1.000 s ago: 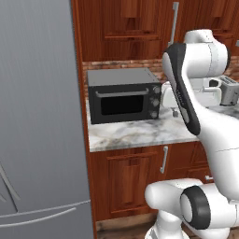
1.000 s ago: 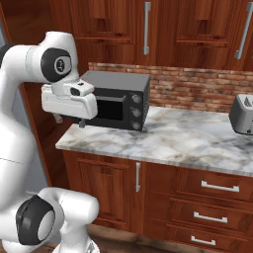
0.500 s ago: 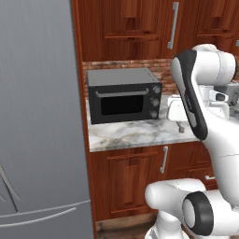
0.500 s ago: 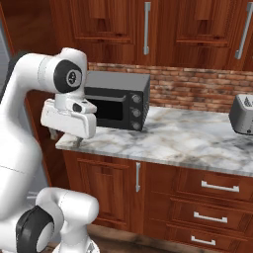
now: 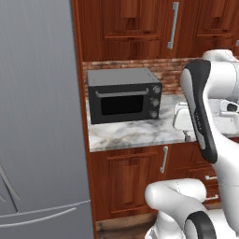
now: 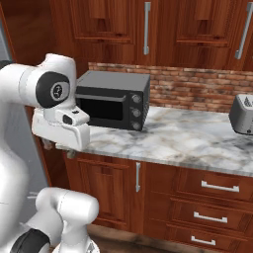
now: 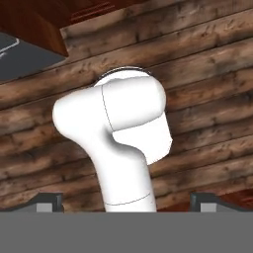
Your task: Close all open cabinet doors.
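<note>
- Gripper (image 7: pixel 126 197) spread fully wide, holding nothing; hand pointed down at floor, beside counter (image 6: pixel 197 143) edge.
- Cabinet doors (image 6: pixel 148 24) up above toaster oven (image 6: pixel 113 99); the ones visible look flush shut w/ bar handles (image 6: pixel 147 28) vertical.
- Can't tell which door's ajar from here.
- Advice: lift & reorient hand first, approach door's free edge, push flat, slow, clear of oven.
</note>
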Tool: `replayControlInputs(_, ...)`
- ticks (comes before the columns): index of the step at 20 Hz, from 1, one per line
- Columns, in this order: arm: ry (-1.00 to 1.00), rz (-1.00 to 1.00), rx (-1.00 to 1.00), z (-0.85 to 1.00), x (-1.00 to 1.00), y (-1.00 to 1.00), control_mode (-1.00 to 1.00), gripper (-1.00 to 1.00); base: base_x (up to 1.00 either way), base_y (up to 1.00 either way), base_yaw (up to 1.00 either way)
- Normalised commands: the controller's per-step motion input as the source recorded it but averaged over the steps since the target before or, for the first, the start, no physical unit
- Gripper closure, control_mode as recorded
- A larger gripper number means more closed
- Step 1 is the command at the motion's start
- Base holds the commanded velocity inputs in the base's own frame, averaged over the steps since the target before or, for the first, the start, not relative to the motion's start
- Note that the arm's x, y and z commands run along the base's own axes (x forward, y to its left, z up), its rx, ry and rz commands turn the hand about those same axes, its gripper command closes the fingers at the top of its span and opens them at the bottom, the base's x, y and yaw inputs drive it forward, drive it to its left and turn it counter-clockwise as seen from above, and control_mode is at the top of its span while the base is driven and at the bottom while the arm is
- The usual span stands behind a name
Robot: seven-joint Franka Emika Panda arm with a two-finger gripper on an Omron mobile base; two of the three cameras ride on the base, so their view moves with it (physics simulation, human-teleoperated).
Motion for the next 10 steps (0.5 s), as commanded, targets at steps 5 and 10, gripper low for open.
replayControlInputs(5, -0.37, 0.0, -0.06, 0.01, -0.61, 0.0, -1.0, -1.0, 0.0, 0.0, 0.0)
replayControlInputs(10, -0.37, 0.0, -0.05, 0.07, -0.53, -0.02, -1.0, -1.0, 0.0, 0.0, 0.0)
